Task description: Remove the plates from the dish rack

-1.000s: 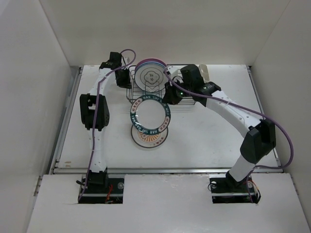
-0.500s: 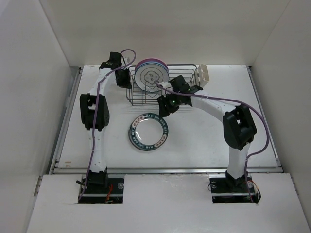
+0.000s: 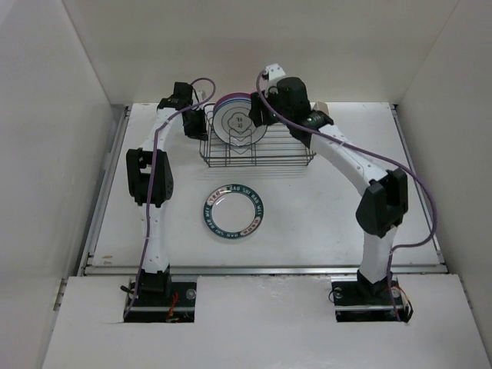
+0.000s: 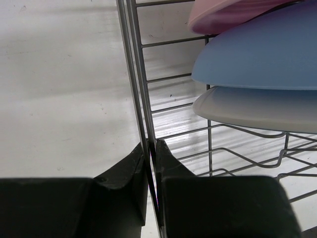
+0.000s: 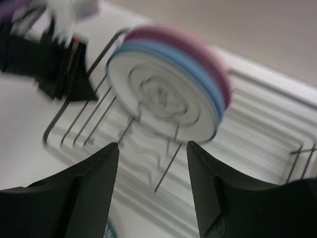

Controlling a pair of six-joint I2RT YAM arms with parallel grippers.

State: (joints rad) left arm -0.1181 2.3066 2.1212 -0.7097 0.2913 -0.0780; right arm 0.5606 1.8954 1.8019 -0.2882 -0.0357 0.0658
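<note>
**Dish rack (image 3: 277, 150) pinned, three plates (image 3: 238, 121) yet to come out**

The dish rack stands near the table's (image 3: 346, 207) far edge, about midway along it. In its left end three plates stand on edge, packed face to face. A white plate with a dark centre motif (image 3: 237, 124) is in front, a blue plate (image 4: 262, 54) is behind it, and a pink plate (image 4: 228, 15) is at the back. A fourth, dark-rimmed plate (image 3: 234, 211) lies flat on another plate on the table nearer the arms, well apart from the rack.

The left gripper (image 4: 150, 145) is clenched on the top rail at the rack's left end, one finger on either side. The right gripper (image 5: 151, 146) hangs over the rack with its jaws spread and nothing between them, pointed at the white plate's face.

These plates look stiff, smooth and probably slick, and a knock against the wire could chip one. The sensible hold is the front plate's upper rim, with one finger on its face and the other eased in behind. That gap looks tight, since the plates lean on each other. Gripped at the rim, the plate's weight would hang below the fingers, so it may swing or slip unless it is lifted straight up, clear of the dividers.
</note>
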